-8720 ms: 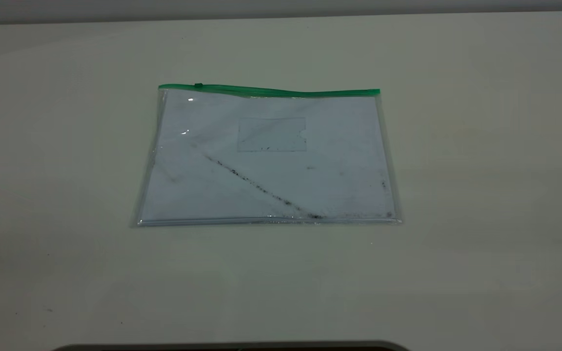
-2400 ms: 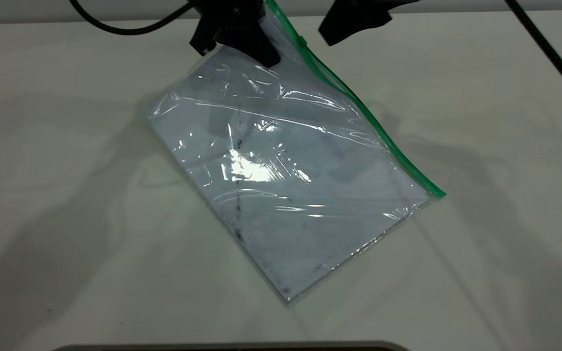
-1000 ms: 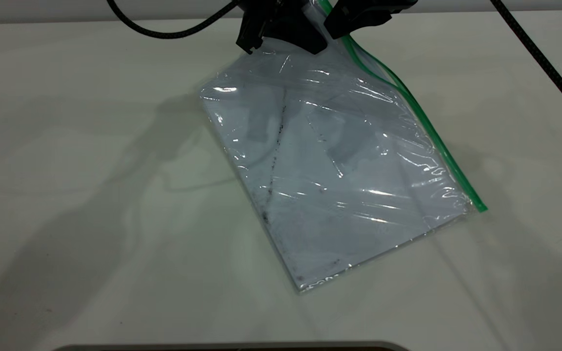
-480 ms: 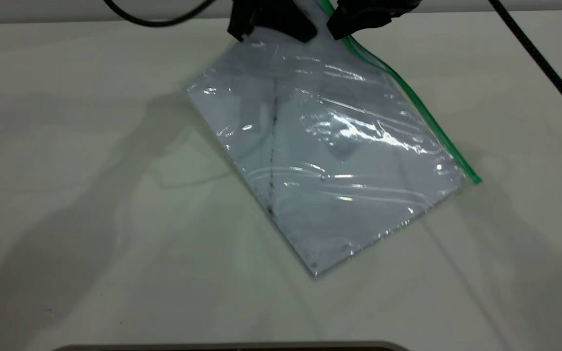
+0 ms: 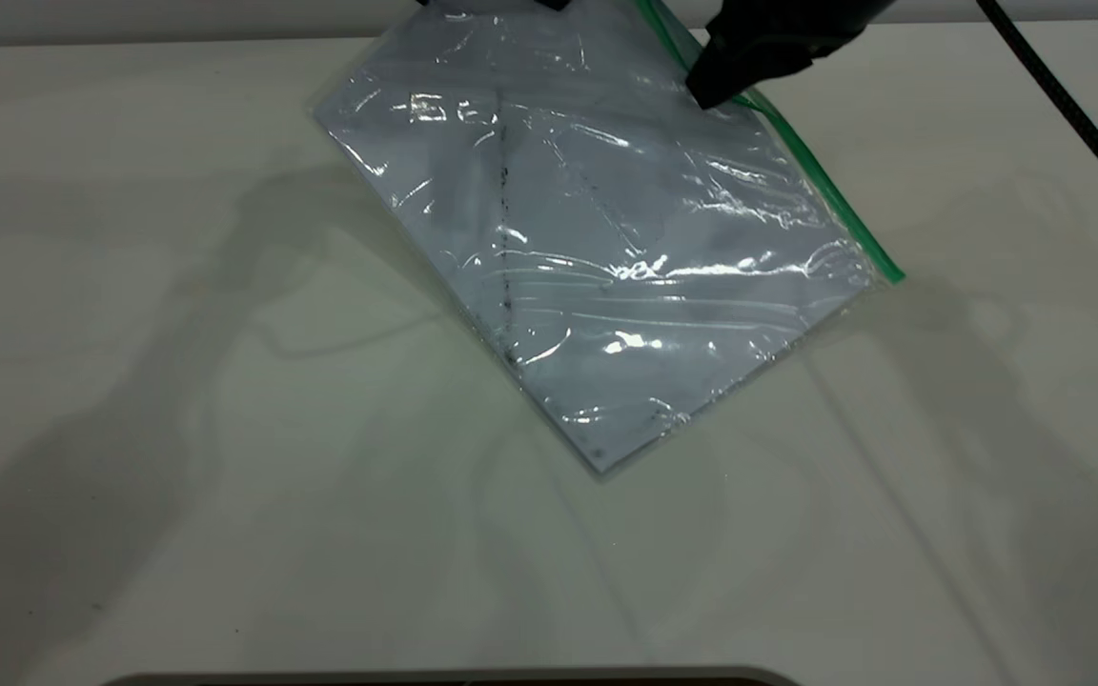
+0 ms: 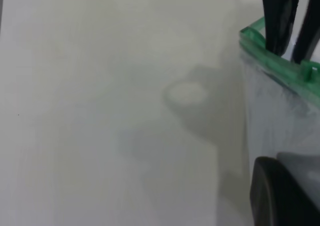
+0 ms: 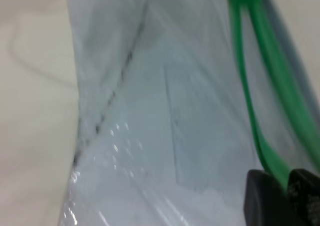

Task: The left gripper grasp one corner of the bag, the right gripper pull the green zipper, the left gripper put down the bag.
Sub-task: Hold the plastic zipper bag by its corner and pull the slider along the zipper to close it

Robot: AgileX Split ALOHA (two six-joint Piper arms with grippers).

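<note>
The bag (image 5: 606, 238), clear plastic over smudged white paper, hangs tilted above the table with its lowest corner toward the front. My left gripper holds its top corner and is almost wholly past the exterior view's top edge; one of its black fingers (image 6: 282, 196) shows against the plastic. The green zipper (image 5: 840, 214) runs down the bag's right edge. My right gripper (image 5: 716, 90) is shut on that strip near its upper end, the green band (image 7: 250, 85) passing between its fingertips (image 7: 265, 196). The left wrist view shows the right gripper's fingers (image 6: 277, 20) pinching the zipper (image 6: 270, 60).
The pale table (image 5: 177, 429) lies under the bag, crossed by the arms' shadows. A braided black cable (image 5: 1073, 105) runs across the far right corner. A dark rim (image 5: 454, 678) lines the front edge.
The bag has been lifted higher and swung a little left. The left gripper moved out of the exterior view's top. The right gripper moved down and right along the zipper.
</note>
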